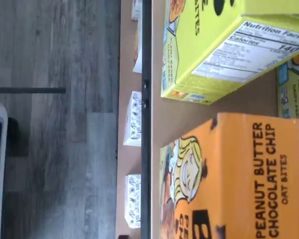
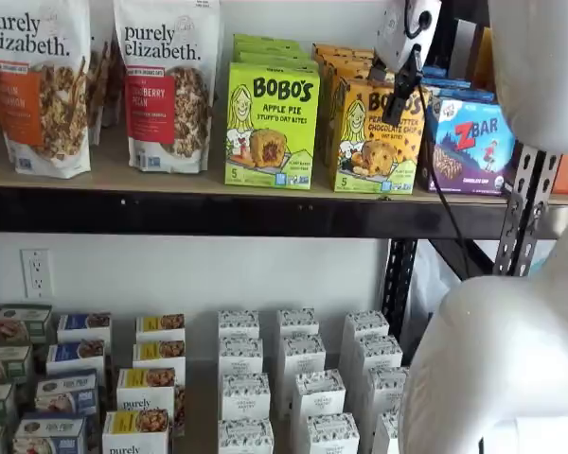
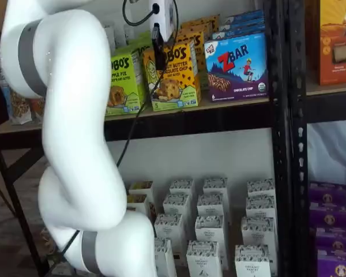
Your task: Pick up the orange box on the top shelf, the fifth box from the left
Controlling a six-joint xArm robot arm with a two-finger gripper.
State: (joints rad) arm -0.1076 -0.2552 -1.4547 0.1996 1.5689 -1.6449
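So far nothing is picked: the orange box [image 2: 377, 137] stands untouched at the front of the top shelf [image 2: 170, 180], with the gripper [image 2: 402, 95] hovering before its upper face, fingers seen side-on so no gap shows, though they look spread wide and empty. Reaching in, closing and lifting are left, I judge. The ZBar box [image 2: 471, 142] and the green Apple Pie carton [image 2: 271, 123] crowd both flanks, leaving little side room.

Top shelf [image 2: 170, 184] w/ granola bags [image 2: 161, 80], boxes.
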